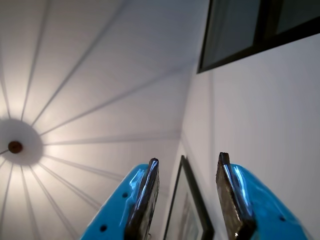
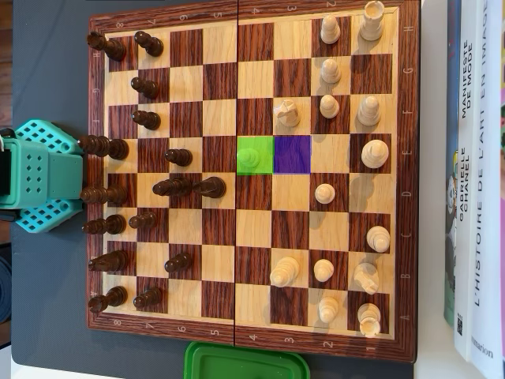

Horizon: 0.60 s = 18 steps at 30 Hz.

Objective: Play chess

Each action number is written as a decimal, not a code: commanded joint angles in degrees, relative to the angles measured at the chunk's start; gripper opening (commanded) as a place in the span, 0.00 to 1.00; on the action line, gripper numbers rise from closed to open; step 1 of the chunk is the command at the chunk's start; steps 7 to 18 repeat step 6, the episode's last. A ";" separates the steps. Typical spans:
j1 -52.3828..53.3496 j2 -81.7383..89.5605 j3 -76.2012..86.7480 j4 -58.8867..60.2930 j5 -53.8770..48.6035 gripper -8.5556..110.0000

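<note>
In the overhead view a wooden chessboard (image 2: 102,79) lies flat, with dark pieces (image 2: 189,188) on the left half and light pieces (image 2: 325,193) on the right half. One square is tinted green and holds a pawn (image 2: 251,156). The square to its right (image 2: 292,155) is tinted purple and empty. The arm's teal base (image 2: 35,175) stands at the board's left edge; the gripper itself is out of the overhead view. In the wrist view my blue gripper (image 1: 188,159) points up at the ceiling, open and empty.
Books (image 2: 473,181) lie along the board's right edge. A green lid (image 2: 245,363) sits at the board's bottom edge. The wrist view shows a ceiling lamp mount (image 1: 15,146), a framed picture (image 1: 187,210) and a dark window (image 1: 250,25).
</note>
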 commanded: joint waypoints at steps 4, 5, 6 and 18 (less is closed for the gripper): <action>0.09 0.00 1.05 0.00 0.35 0.22; 0.09 0.00 1.05 0.00 0.35 0.22; 0.09 0.00 1.05 0.00 0.35 0.22; 0.09 0.00 1.05 0.00 0.35 0.22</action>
